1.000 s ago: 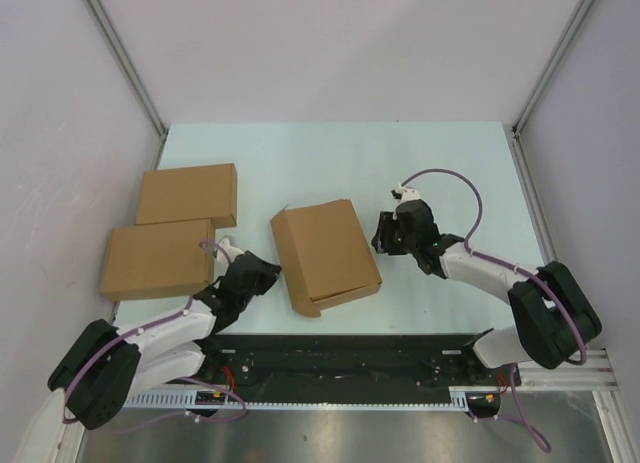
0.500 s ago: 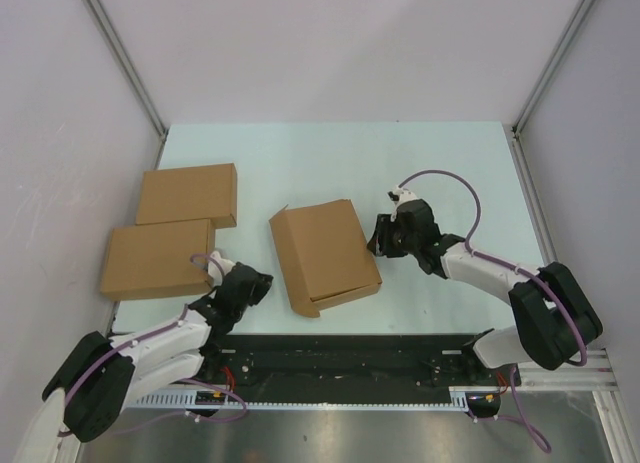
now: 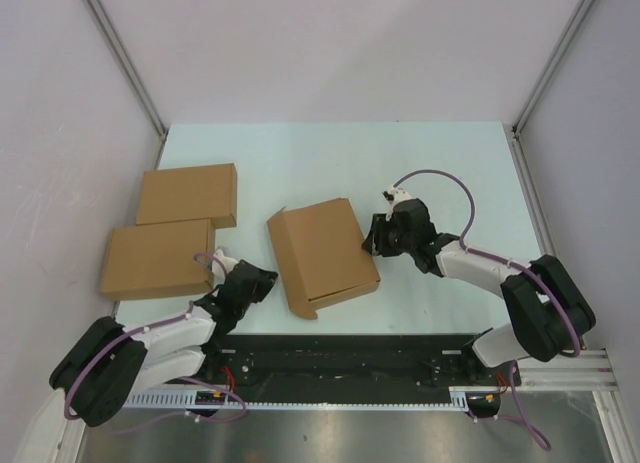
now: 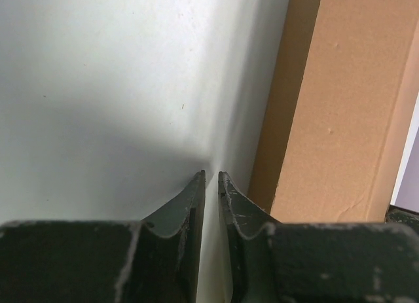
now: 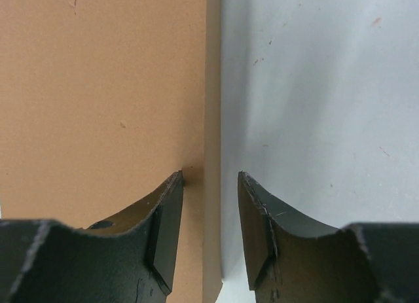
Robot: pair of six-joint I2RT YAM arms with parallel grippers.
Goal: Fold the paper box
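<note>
Paper box point(image 3: 322, 255) lies about the middle of the counter point(image 3: 450, 163), folded up into a shallow brown block with its lid down and turned askew to the counter's edges, one long side facing each arm. Nearest me, low over the front of the counter, the left gripper point(image 3: 262, 278) points toward the middle of the box's left side and stops just beside it without touching; in the left wrist view its jaws are clenched to a thin slit with nothing between them point(image 4: 211, 175), bare counter lies under them, and the box's side wall and top point(image 4: 340, 106) stand just to their right. A step farther in, along the near edge of the box, a thin lip of cardboard shows beneath the lid. On the far right side of the box the right gripper point(image 3: 372, 238) reaches in from the right and meets the box's right edge. Its jaws are released and spread point(image 5: 209, 175): in the right wrist view one finger point(image 5: 163, 218) hangs over the brown top, the other point(image 5: 262, 218) over the pale counter, and the box's edge point(image 5: 213, 87) runs up between them. Whether either finger presses on the cardboard I cannot tell. Farther back on the left lie two finished flat boxes, one nearer point(image 3: 157, 259) and one behind it point(image 3: 187, 194), touching along their long sides and well apart from the paper box.
</note>
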